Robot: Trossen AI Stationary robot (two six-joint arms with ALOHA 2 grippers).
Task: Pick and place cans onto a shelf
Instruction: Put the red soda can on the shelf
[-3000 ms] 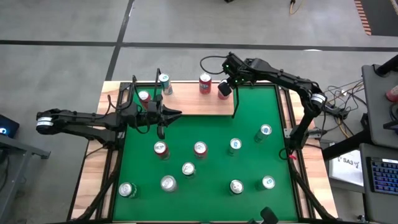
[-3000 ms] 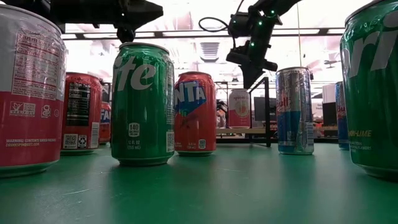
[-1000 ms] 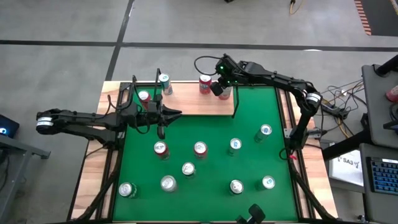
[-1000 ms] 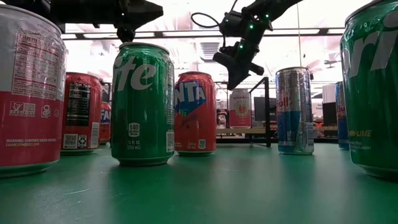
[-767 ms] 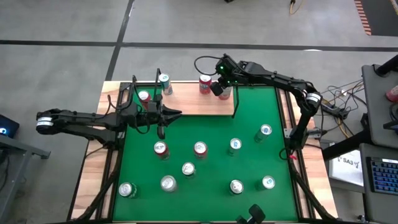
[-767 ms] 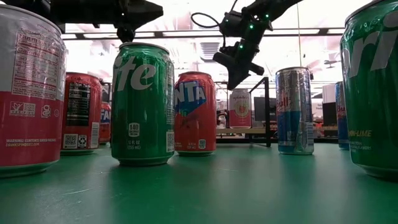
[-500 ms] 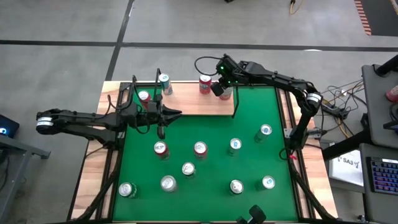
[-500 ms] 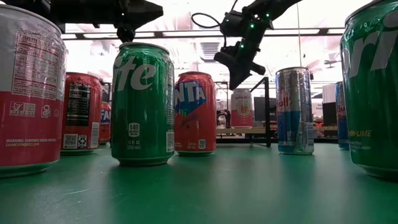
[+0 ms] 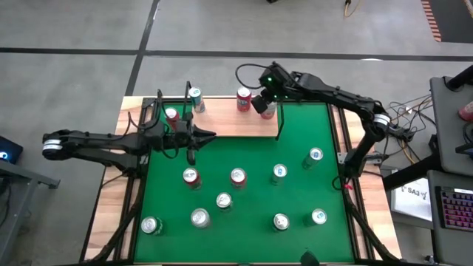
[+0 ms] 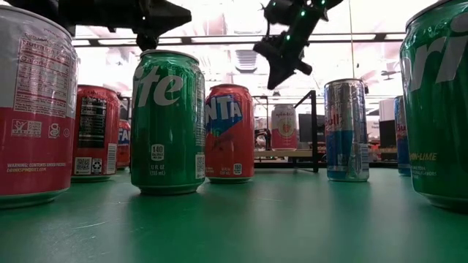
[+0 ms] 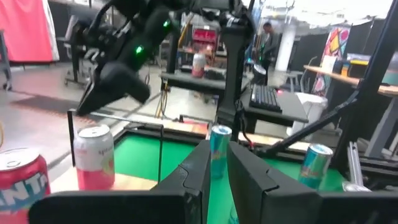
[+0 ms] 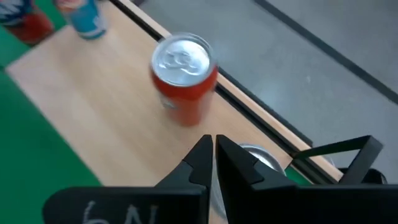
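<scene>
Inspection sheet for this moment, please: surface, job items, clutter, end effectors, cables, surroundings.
Surface: green table with wood edges; light-wood shelf along its far side.
Job's things: three cans on the shelf, among them a red can and a blue can; ten cans standing on the green, including a green can.
Clutter: nothing seen.
End effectors: right end effector shut and empty, hanging above a pink can at the shelf's right end; left end effector shut and empty, above the shelf's near edge.
Cables: black cable looping off the right arm; loose wires right of the table.
Surroundings: grey floor; keyboard at right.
</scene>
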